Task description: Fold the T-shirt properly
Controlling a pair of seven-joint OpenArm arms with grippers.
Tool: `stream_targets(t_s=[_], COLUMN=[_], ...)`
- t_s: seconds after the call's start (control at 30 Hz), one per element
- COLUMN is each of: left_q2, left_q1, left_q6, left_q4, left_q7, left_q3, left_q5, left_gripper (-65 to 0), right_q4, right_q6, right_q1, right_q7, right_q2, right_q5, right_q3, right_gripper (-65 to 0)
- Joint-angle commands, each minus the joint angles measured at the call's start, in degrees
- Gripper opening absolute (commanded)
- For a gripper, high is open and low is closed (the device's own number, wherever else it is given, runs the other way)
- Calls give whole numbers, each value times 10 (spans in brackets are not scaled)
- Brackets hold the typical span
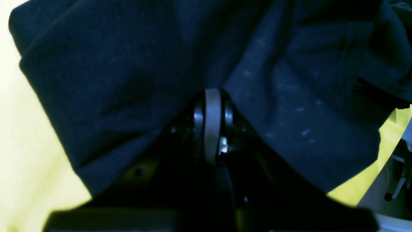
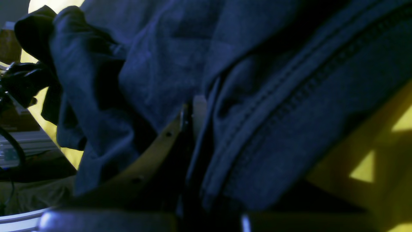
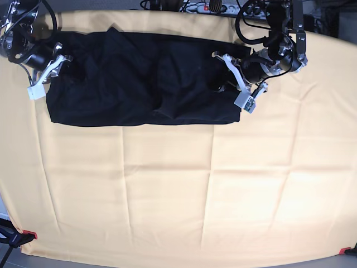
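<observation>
The black T-shirt (image 3: 139,84) lies spread in a wide band across the far part of the table, rumpled in the middle. My left gripper (image 3: 226,78) is at its right end; in the left wrist view its jaws (image 1: 212,93) are shut on a bunch of the dark fabric (image 1: 112,80). My right gripper (image 3: 56,75) is at the shirt's left end. In the right wrist view its fingers (image 2: 194,109) are pressed together on a fold beside a stitched hem (image 2: 289,96).
A pale yellow cloth (image 3: 167,195) covers the whole table under the shirt. A power strip and cables (image 3: 206,6) lie behind the far edge. Red clamps (image 3: 28,234) hold the cloth at the near corners.
</observation>
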Motion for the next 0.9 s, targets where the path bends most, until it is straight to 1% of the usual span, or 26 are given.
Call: stream_targets(t_s=[0.0,0.1,0.2,0.23,0.3,0.37,0.4,0.43,0.5,0.57,0.63,0.7,0.8,0.87], left_q2=[-3,-3,-3,-3,-3,-3,-3,-6,-15,-27,-42,-52,-64,-65], left_q1=[0,0,0,0,0,0,0,0,0,0,0,0,2,4], left_q6=[0,0,-2,-2,-2,-2,-2,-2,-1,-1,3,18,20,19], left_q4=[8,15,36,45,63,79,85,88,89,89,89,89,89,89], left_q7=[-1,1,3,5,7,7,7,7,7,7,9,12,14,15], left_q3=[-1,-2,-20,-31,-60,-94,-112,-130,-164,-192,-215,-231,-239,-237], left_q5=[-7,-11,-28,-28,-28,-39,-50,-63,-80,-84,-84,-83,-83,-83], left_gripper=[-650,-650,-650,-628,-518,-411,-372,-349,-342,-342,-342,-342,-342,-342], right_q4=[7,7,8,9,9,9,9,9,9,9,9,14,38,66], right_q6=[5,-2,-4,-4,-8,-21,-22,-22,-23,-39,-59,-70,-87,-116], right_q1=[12,35,53,58,68,76,80,82,87,94,99,99,98,98], right_q7=[13,13,12,12,13,15,16,17,22,23,34,56,62,63], right_q2=[8,9,10,12,15,23,29,35,47,59,71,78,78,78], right_q5=[8,-25,-61,-75,-99,-120,-121,-122,-123,-139,-171,-199,-241,-282], right_q3=[3,3,3,3,4,4,4,4,4,4,5,12,34,47], right_gripper=[-650,-650,-650,-650,-650,-650,-650,-650,-650,-650,-650,-650,-650,-650])
